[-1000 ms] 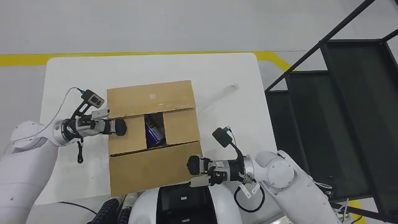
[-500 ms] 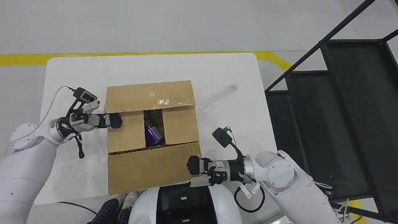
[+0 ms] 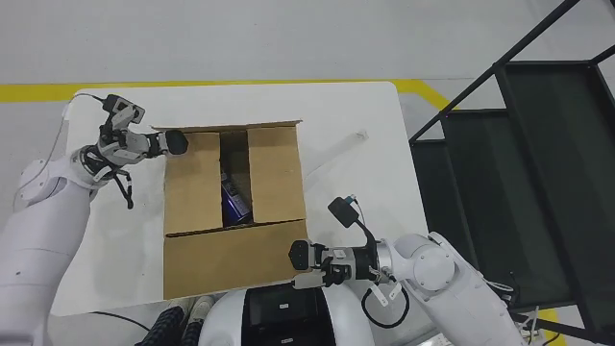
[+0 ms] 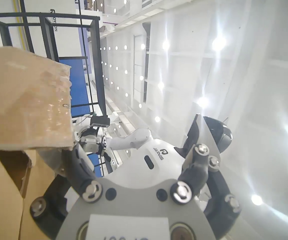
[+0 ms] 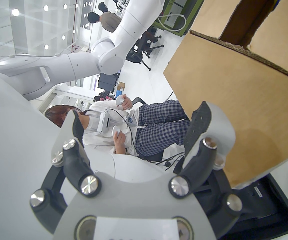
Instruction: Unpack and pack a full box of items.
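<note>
A brown cardboard box (image 3: 231,259) stands in the middle of the white table (image 3: 365,106). Its two inner flaps lie nearly flat with a gap between them, where a blue packet (image 3: 235,202) shows inside. The far flap (image 3: 231,127) stands upright, and the near flap hangs out over the table's front edge. My left gripper (image 3: 173,141) is open at the box's far left corner, one finger (image 4: 71,156) against the raised flap (image 4: 26,98). My right gripper (image 3: 303,255) is open at the near flap's right end, one finger (image 5: 198,123) beside that flap (image 5: 233,96).
A clear plastic strip (image 3: 348,141) lies on the table right of the box. Black metal steps (image 3: 519,154) stand just past the table's right side. A yellow floor line (image 3: 192,85) runs behind the table.
My left gripper has moved from over the left inner flap toward the far left corner, and the far flap has swung from lying over the box to upright. The right arm has not moved.
</note>
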You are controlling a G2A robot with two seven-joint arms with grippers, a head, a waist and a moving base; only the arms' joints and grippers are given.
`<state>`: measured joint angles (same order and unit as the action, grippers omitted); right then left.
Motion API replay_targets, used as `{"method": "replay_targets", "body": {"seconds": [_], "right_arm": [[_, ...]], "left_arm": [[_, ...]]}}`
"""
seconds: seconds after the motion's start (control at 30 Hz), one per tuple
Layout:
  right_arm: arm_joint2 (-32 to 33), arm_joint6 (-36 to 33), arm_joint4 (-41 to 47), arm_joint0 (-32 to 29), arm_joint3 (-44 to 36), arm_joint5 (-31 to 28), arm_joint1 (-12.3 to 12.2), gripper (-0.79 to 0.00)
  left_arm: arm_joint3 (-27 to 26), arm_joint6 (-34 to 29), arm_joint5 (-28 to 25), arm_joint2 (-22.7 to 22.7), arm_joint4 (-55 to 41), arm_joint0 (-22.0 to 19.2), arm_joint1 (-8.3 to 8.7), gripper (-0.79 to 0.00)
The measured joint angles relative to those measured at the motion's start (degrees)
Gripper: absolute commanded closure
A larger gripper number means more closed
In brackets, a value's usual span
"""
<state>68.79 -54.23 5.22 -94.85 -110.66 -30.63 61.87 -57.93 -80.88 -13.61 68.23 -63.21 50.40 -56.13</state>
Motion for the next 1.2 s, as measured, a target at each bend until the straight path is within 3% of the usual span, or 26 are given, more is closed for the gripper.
{"method": "replay_targets", "body": {"seconds": [0.27, 0.6, 0.93, 1.2], "right_arm": [[0.0, 0.0, 0.0, 0.0, 0.0, 0.0, 0.0, -0.785], [0.0, 0.0, 0.0, 0.0, 0.0, 0.0, 0.0, -0.785], [0.0, 0.0, 0.0, 0.0, 0.0, 0.0, 0.0, -0.785], [0.0, 0.0, 0.0, 0.0, 0.0, 0.0, 0.0, -0.785]], "left_arm": [[6.36, 10.98, -3.07, -5.03, 3.09, -8.8, -3.22, -0.785], [21.01, 21.3, -4.88, -12.85, 10.85, -18.41, -7.97, -0.785], [31.44, 30.65, -8.93, -18.34, 25.87, -22.5, -10.49, -0.785], [35.22, 29.8, -6.69, -20.72, 34.11, -24.16, -11.41, -0.785]]}}
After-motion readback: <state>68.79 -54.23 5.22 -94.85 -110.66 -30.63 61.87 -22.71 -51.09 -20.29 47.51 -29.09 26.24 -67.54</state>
